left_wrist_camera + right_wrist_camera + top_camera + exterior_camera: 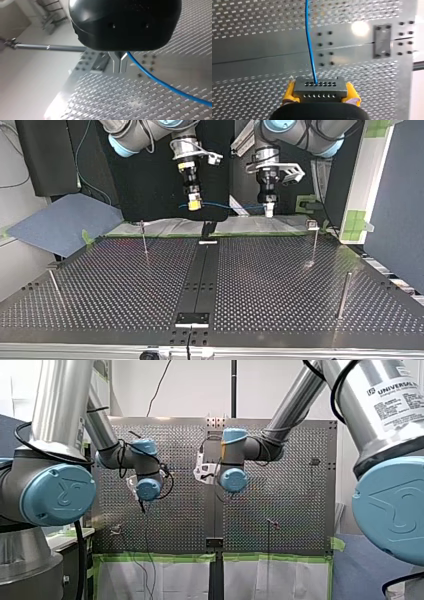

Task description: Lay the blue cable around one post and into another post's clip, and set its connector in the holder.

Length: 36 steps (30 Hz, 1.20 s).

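Top view, around the work: four posts on the table (pixel 280 285). A thin post (pixel 144 239) stands far left, a clip-topped post (pixel 313 242) far right, a thicker post (pixel 343 295) near right and a leaning post (pixel 54 286) near left. All stand well apart from the cable, lower than it.

Surface: perforated metal with a dark centre strip (pixel 200 275); a small far bracket (pixel 208 241) and a near bracket (pixel 192 319) sit at its ends. Green tape (pixel 357 220) marks the far side, and a blue-grey sheet (pixel 60 222) lies off the table at the view's left. Black backdrop behind.

Blue cable (pixel 227 206): thin, held in the air, stretched nearly level between the two grippers above the table's far edge. My right gripper (pixel 320 90) has its yellow pads (pixel 289 92) clamped on the grey connector (pixel 320 83) — a block with two rows of holes, the cable leaving the upper row. My left gripper (pixel 119 62) has its metal fingers pressed together on the cable's other end.
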Tool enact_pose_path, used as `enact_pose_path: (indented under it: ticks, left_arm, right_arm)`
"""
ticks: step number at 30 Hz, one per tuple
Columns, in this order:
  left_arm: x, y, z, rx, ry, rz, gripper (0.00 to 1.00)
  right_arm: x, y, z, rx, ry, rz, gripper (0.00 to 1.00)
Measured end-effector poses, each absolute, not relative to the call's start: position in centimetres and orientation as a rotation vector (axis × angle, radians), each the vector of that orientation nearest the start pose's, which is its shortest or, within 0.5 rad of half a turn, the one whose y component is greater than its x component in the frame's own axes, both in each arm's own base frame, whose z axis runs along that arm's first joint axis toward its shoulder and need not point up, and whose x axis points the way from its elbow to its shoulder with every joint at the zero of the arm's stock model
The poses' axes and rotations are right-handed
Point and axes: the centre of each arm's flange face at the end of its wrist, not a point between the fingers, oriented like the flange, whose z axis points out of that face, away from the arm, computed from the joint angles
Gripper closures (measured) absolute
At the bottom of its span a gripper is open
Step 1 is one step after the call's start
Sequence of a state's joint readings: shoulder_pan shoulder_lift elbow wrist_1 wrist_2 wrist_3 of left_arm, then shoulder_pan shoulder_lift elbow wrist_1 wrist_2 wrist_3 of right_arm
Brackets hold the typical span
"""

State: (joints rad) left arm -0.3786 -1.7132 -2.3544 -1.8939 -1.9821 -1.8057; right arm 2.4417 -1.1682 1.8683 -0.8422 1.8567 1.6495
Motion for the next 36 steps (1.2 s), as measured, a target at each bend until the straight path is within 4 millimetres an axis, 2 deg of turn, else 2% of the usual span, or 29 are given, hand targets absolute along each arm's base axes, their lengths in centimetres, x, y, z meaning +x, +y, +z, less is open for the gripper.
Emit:
enact_pose_path:
  ticks: [8,15,24,36]
  left_arm:
    - [36.4,-21.8,23.2,-0.309,1.223,-0.289,1.00]
    - [36.9,-19.7,25.0,-0.353,1.207,-0.287,1.00]
    - [38.2,-17.4,28.5,-0.401,1.152,-0.311,1.00]
    - [38.5,-13.9,32.3,-0.468,1.099,-0.348,1.00]
  right_arm:
    - [51.3,-29.2,26.7,1.439,-0.870,1.839,1.00]
    - [51.9,-29.1,32.2,1.413,-0.810,1.907,1.00]
    - [52.2,-28.8,39.0,1.374,-0.742,1.969,1.00]
    - [54.6,-29.8,40.2,1.424,-0.704,1.965,1.00]
